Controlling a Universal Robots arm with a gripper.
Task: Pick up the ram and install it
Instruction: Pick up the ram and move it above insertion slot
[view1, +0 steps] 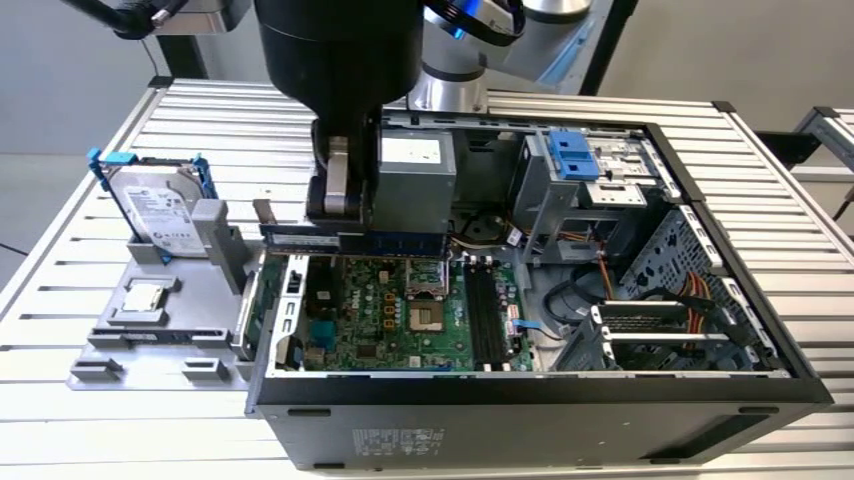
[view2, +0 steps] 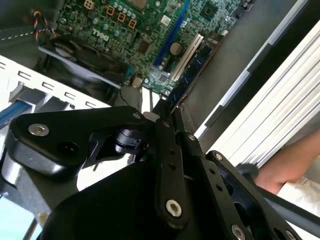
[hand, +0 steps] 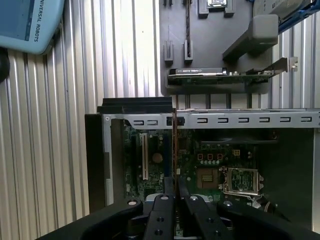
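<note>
**Jaws clenched on the ram above the open case**

Jaws grip the ram (view1: 394, 241) in the exterior view. They pinch it near its middle, so the stick lies level and juts out to both sides of them. It hangs over the far edge of the motherboard (view1: 387, 310), inside the open computer case (view1: 534, 420). The black memory slots (view1: 487, 320) lie well apart from it, toward the exterior view's right. The case stands on the slatted metal surface (view1: 134, 430). Beside the case, near the surface's edge at the exterior view's left, sits a grey fixture (view1: 147, 345) holding an upright hard drive (view1: 160, 205).

In the second wrist view the two black fingers (view2: 167, 145) are pressed together with the ram (view2: 197, 65) caught between them. The stick runs straight out from their tips over the rim of the motherboard (view2: 125, 30), close to the case wall. Part of a person's arm (view2: 280, 170) rests at the surface's edge.

In the first wrist view the ram (hand: 174, 145) shows edge-on as a thin line rising from between the fingers (hand: 162, 215). It crosses the motherboard (hand: 210, 150) between a white slot (hand: 145, 155) and the processor socket (hand: 242, 180). Beyond the case wall, a green expansion card (hand: 220, 76) stands in the fixture.
</note>
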